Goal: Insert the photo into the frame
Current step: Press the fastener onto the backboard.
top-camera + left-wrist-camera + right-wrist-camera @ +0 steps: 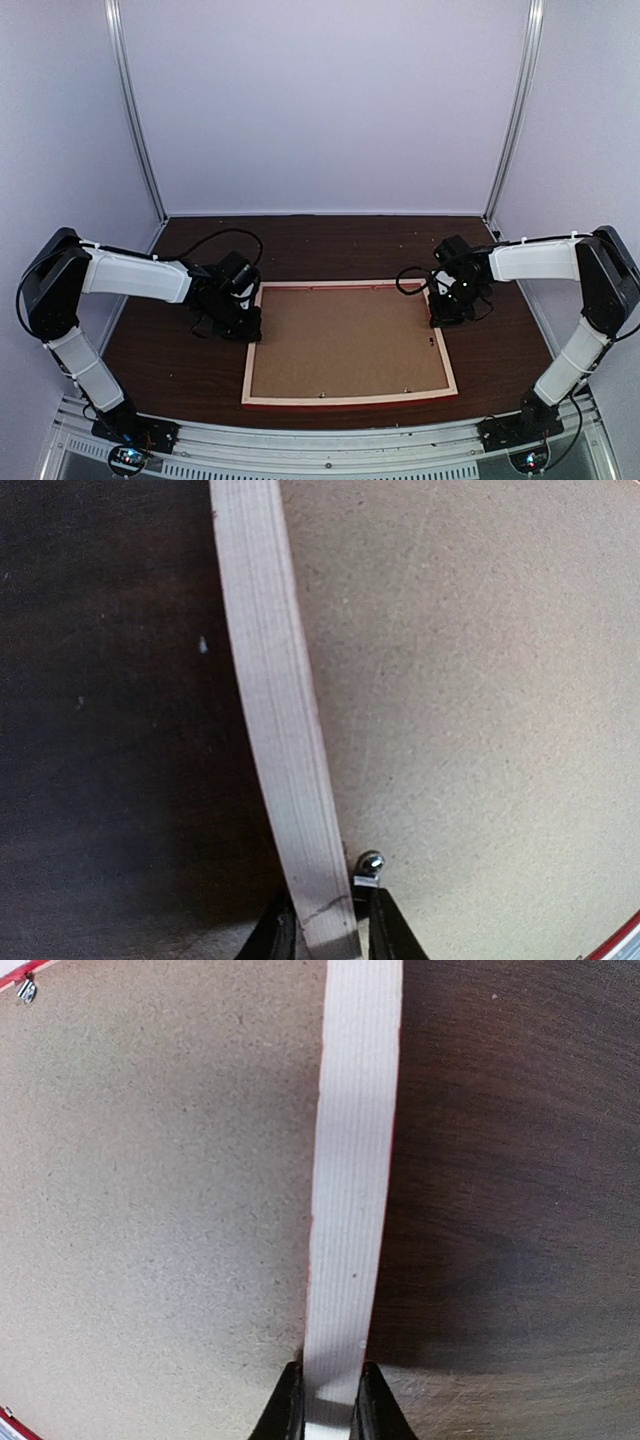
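The frame point(350, 398) lies back-up on the dark table, pale wood rails showing and a thin red edge along its near side. A brown backing board point(345, 340) fills it. The photo is hidden. My left gripper point(247, 325) straddles the frame's left rail point(275, 700), its jaws closed against both sides of the wood point(325, 930). My right gripper point(440, 312) is shut on the frame's right rail point(350, 1160), both fingers pressed to it point(327, 1405).
A small metal retaining tab point(369, 865) sticks up from the backing board point(480, 680) right beside the left gripper's inner finger. Two more tabs sit along the near rail. White enclosure walls surround the dark wood table point(330, 245).
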Controlling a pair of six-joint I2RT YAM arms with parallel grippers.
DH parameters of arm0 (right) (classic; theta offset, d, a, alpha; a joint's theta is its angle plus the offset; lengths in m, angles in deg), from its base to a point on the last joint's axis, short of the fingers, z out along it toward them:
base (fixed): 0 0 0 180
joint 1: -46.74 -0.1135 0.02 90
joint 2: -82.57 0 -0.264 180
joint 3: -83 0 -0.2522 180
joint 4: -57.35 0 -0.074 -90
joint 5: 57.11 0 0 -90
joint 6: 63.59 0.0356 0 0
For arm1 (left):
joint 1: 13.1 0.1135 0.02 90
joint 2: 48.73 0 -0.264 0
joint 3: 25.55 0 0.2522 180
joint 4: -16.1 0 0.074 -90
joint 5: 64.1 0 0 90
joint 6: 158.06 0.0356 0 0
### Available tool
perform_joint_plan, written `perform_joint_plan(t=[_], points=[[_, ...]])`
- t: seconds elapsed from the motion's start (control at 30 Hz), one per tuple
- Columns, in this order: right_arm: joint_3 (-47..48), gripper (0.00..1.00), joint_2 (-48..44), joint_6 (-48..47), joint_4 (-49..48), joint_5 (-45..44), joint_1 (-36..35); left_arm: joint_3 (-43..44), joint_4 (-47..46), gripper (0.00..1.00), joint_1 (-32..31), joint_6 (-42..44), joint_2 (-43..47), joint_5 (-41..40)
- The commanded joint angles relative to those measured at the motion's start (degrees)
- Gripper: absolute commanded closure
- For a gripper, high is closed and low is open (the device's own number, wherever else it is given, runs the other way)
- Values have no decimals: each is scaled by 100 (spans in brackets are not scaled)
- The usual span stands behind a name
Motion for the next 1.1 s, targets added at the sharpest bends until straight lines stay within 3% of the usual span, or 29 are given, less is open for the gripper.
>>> perform_joint_plan(t=[0.0,0.27,0.7,1.07], points=[[-120,98,-14,-265,244,38,8,-131,211,83,53,57,-108,-171],[-138,98,-39,-282,269,20,3,77,216,83,62,360,-143,-167],[-129,98,-22,-282,252,46,3,413,426,51,76,645,-337,-308],[-164,98,-18,-284,245,42,3,546,669,54,76,808,-462,-396]])
